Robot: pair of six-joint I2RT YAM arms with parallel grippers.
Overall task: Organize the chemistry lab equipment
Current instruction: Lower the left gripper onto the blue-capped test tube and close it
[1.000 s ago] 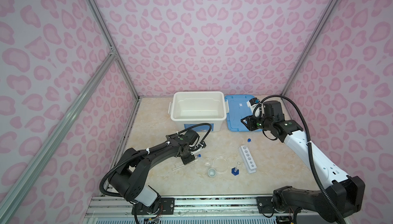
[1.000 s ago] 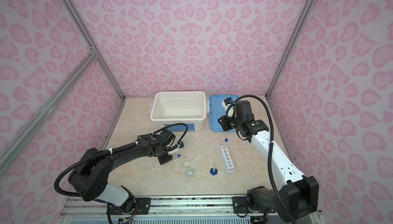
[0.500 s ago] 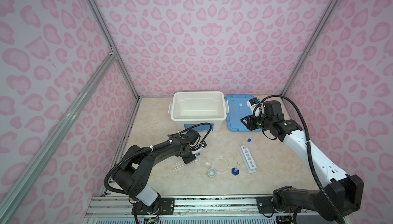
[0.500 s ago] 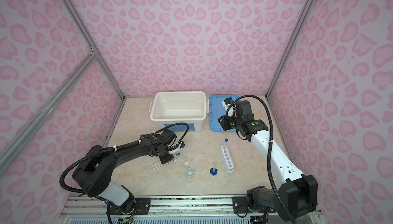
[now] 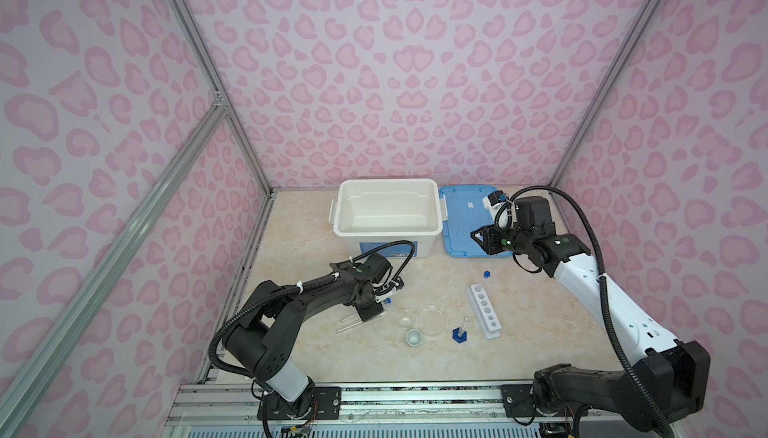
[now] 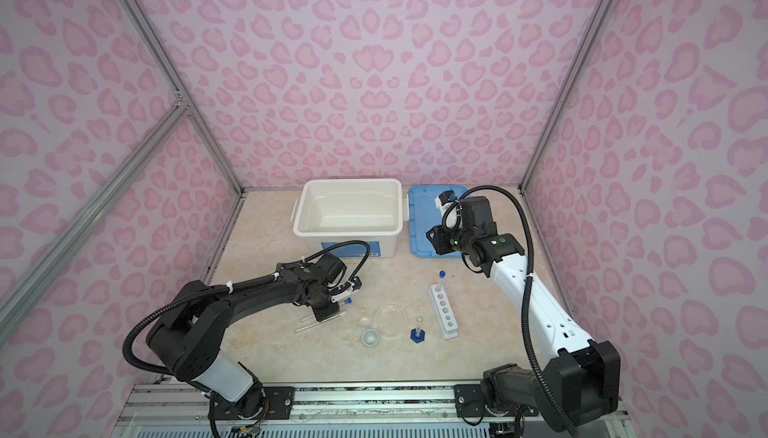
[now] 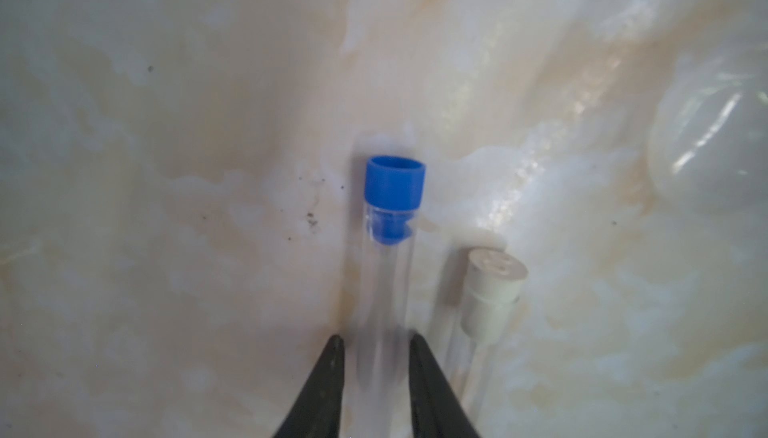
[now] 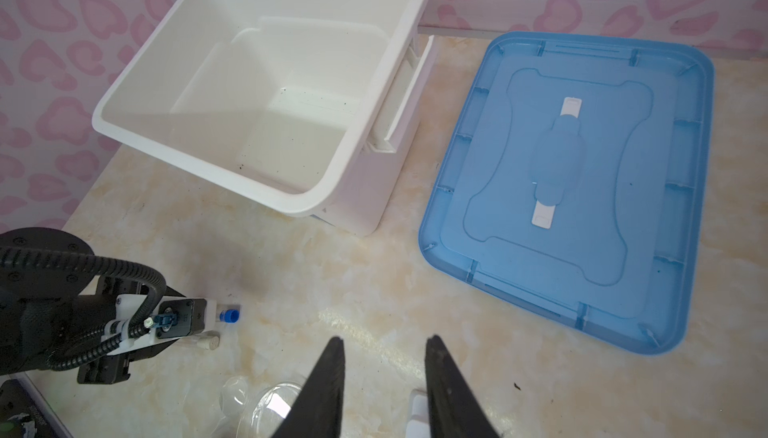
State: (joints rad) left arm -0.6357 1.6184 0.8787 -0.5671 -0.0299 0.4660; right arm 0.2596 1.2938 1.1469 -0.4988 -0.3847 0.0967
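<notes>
My left gripper [image 5: 372, 313] [image 7: 376, 338] is low on the table, its jaws closing around a clear blue-capped test tube [image 7: 388, 274] lying flat, one finger close on each side. A white-capped tube [image 7: 490, 290] lies right beside it. The white six-hole rack [image 5: 484, 315] [image 6: 444, 311] holds one upright blue-capped tube [image 5: 485, 277] in its far hole. Left of the rack stand the blue-based cylinder [image 5: 459, 332], the clear round dish [image 5: 432, 321] and the tiny white cup [image 5: 414, 337]. My right gripper [image 5: 473, 235] [image 8: 384, 340] hangs open and empty above the table.
The large white bin [image 5: 388, 232] stands open at the back, with its blue lid [image 5: 461, 215] flat on the table to its right. A small clear dome [image 5: 406, 321] sits beside the dish. Pink patterned walls close in three sides.
My left jaws have narrowed around the blue-capped tube on the table. The left arm has shifted a little, the right arm has not, and the right gripper is unchanged.
</notes>
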